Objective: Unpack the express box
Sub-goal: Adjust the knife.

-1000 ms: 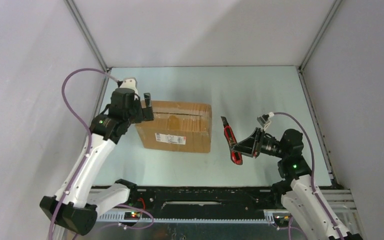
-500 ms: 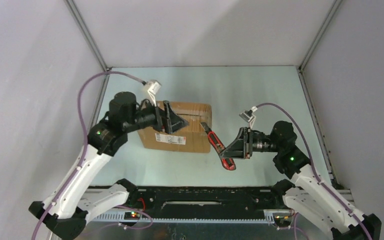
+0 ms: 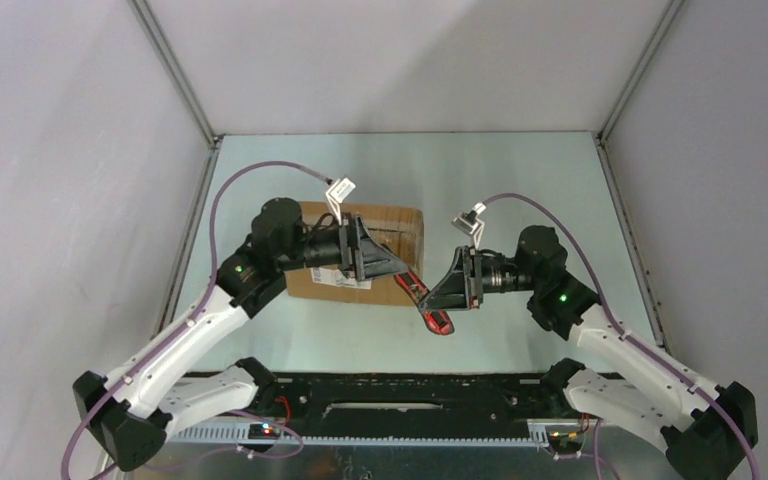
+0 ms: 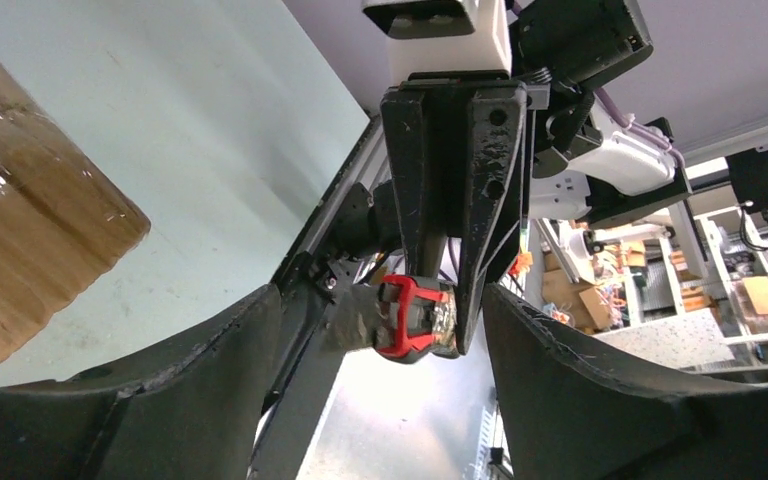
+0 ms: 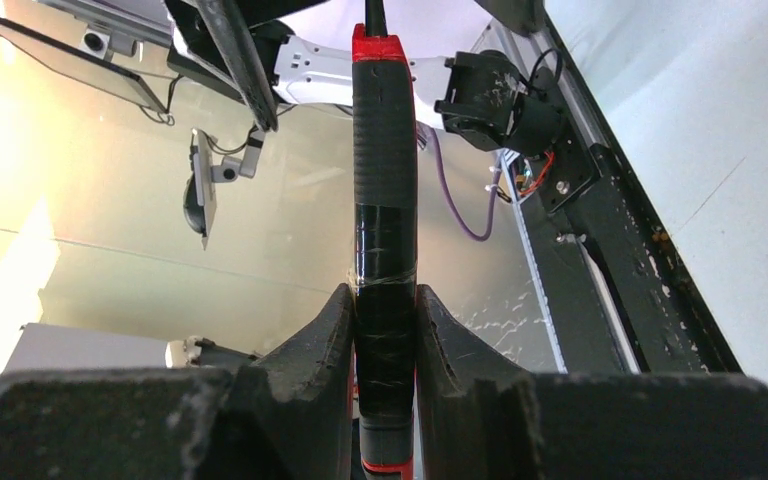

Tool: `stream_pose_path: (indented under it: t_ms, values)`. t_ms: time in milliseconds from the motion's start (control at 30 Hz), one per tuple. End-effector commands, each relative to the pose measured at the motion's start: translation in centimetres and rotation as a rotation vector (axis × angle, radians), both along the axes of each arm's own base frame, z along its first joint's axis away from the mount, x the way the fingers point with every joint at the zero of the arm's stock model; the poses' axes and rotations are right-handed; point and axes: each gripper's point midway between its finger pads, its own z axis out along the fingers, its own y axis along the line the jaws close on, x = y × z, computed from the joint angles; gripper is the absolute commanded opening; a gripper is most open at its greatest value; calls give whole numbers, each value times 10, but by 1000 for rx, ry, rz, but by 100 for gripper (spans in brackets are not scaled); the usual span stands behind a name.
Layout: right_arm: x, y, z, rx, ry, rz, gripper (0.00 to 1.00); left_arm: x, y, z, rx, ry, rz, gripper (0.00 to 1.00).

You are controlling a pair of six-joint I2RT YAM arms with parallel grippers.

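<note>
The express box (image 3: 402,222), a brown taped carton with a white label (image 3: 345,283), lies left of centre; my left arm crosses over it. It also shows at the left edge of the left wrist view (image 4: 30,240). My right gripper (image 3: 438,303) is shut on a red and black utility knife (image 3: 422,298), held just off the box's near right corner. In the right wrist view (image 5: 385,300) the knife (image 5: 384,150) points straight away from the fingers. My left gripper (image 3: 400,268) is open; in its wrist view (image 4: 380,310) the knife's red end (image 4: 415,318) sits between its spread fingers, apart from both.
The pale green table (image 3: 520,180) is boxed in by grey walls with metal corner posts. A black rail (image 3: 410,395) carrying the arm bases runs along the near edge.
My left arm has swung right across the box towards the knife. My right arm has carried the knife left, to the box's near right corner.
</note>
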Motion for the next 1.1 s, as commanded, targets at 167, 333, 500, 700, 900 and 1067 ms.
stream_pose_path:
  t_ms: [167,333,500,700,900,1067]
  values:
    - [5,10,32,77,-96,22,0,-10,-15,0,-104,64,-82,66]
    - [14,14,31,65,-81,-4,1,-7,-18,5,-145,96,-75,6]
    - [44,12,32,62,-68,-178,77,6,-16,17,-231,95,23,0]
    - [63,13,51,129,-56,-306,100,24,-6,25,-305,106,174,0]
    - [94,-16,42,249,4,-631,100,49,22,46,-532,131,396,0]
    - [107,-39,60,278,-210,-890,100,72,47,53,-713,265,590,0]
